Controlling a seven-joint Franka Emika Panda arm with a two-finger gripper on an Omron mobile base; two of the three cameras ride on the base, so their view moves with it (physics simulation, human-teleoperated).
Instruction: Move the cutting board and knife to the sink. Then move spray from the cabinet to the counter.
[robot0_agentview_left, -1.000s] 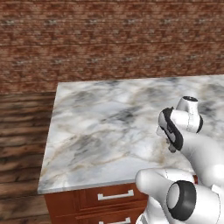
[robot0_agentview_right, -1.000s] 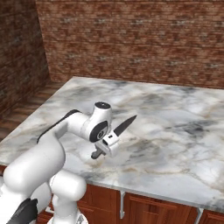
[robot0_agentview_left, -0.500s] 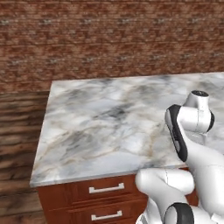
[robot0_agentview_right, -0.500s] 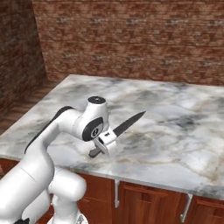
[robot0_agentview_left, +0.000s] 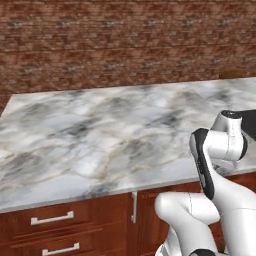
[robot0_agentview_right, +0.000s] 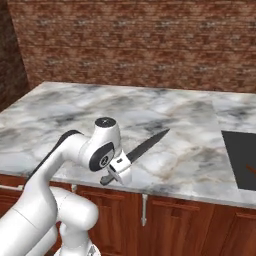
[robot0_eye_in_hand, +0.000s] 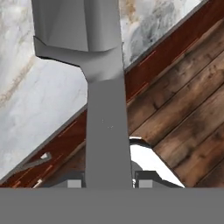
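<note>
Knife held in the gripper above the counter's front edge; sink not yet reached.

The knife (robot0_agentview_right: 145, 145) is clamped by its handle in the gripper (robot0_agentview_right: 117, 171), with the dark blade angled up and out over the marble counter (robot0_agentview_right: 75, 107). In the hand view the grey knife (robot0_eye_in_hand: 103, 92) is seen standing between the two finger tips, so the jaws are judged closed on it. The black sink (robot0_agentview_right: 240, 159) lies well apart to the right. A slip is judged possible: the handle is gripped around its middle, but a swing could still pivot the blade. The blade could also strike the counter if lowered early.
</note>
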